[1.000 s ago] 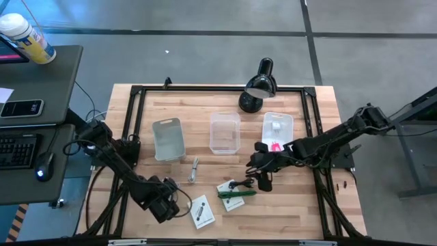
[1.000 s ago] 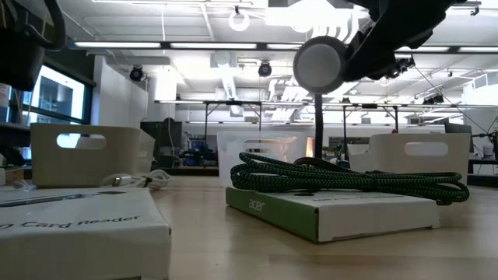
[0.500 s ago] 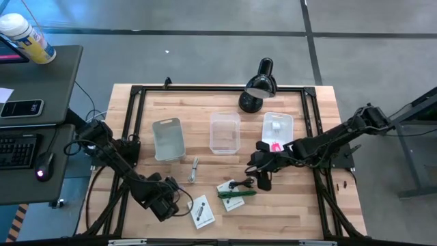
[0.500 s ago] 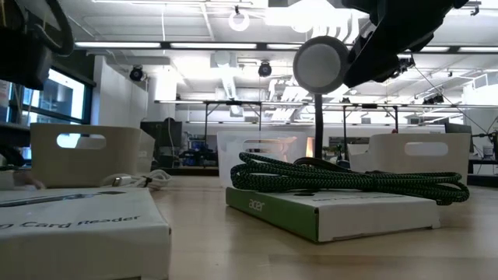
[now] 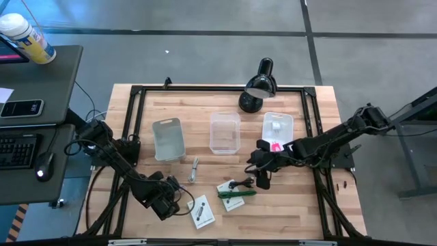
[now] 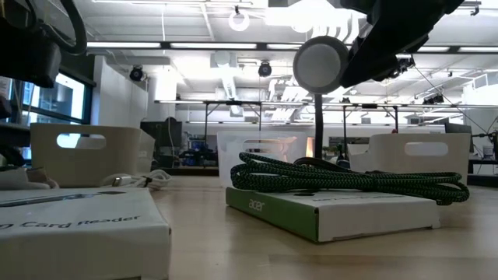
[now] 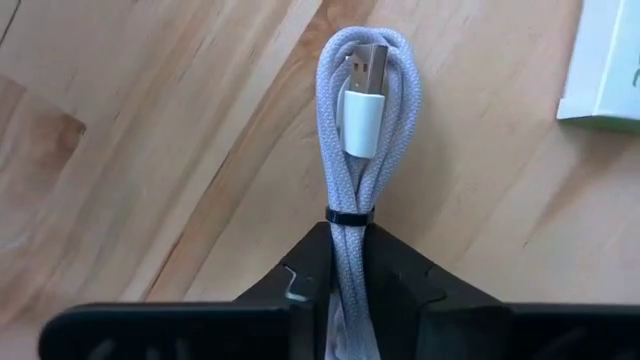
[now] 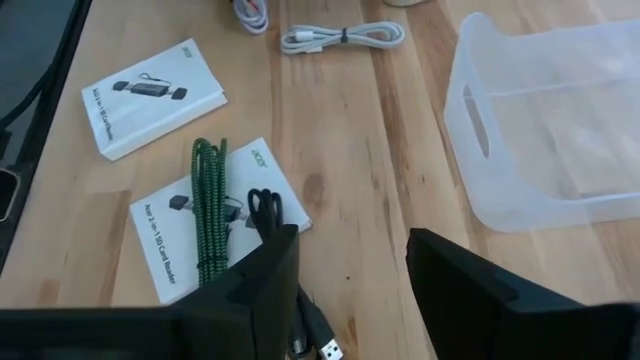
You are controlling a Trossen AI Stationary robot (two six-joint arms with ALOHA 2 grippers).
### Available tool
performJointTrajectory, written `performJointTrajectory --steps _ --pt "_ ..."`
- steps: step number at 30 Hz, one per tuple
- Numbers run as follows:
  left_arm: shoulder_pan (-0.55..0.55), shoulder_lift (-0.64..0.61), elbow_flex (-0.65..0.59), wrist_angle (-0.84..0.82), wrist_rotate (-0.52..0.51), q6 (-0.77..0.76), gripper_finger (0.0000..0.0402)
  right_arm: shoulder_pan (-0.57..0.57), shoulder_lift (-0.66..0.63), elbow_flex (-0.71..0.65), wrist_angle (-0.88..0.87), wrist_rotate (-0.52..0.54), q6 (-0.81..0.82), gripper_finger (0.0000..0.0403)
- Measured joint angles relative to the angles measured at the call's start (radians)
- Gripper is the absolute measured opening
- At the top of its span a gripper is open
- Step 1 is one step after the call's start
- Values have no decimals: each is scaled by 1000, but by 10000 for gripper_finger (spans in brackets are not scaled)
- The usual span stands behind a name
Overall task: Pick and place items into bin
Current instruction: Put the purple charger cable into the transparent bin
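The counter [image 5: 205,109] is a pale butcher-block wooden top edged by a black metal frame [image 5: 218,88]. At about twelve o'clock stands a black desk lamp [image 5: 257,85]. Just below it, three bins sit in a row across the middle: a greyish bin [image 5: 168,139] toward ten o'clock, a clear bin [image 5: 224,132] at the centre, and a white bin [image 5: 276,128] toward two o'clock. A coiled grey USB cable [image 5: 194,171] lies near seven o'clock. Toward six o'clock lie two white card reader boxes: one [image 5: 202,211] lowest on the wood, the other [image 5: 231,193] just beside it, carrying a green braided cable [image 5: 237,193] and a black cable [image 5: 240,184].
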Motion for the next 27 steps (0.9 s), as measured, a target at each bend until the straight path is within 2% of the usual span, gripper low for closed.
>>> performJointTrajectory --steps 6,12,18,22,27 --pt "-1 -39 1 21 -12 29 45 0 0 0 -1 6 0 173" --pt "-1 -109 1 21 -50 42 27 0 0 0 -5 6 0 170" --pt "1 -209 1 14 -192 54 20 0 0 0 -7 10 0 167" --pt "44 -278 2 19 -269 145 30 0 0 0 -7 10 8 169" --pt "162 -336 2 64 -316 376 36 0 0 0 -6 10 29 169"
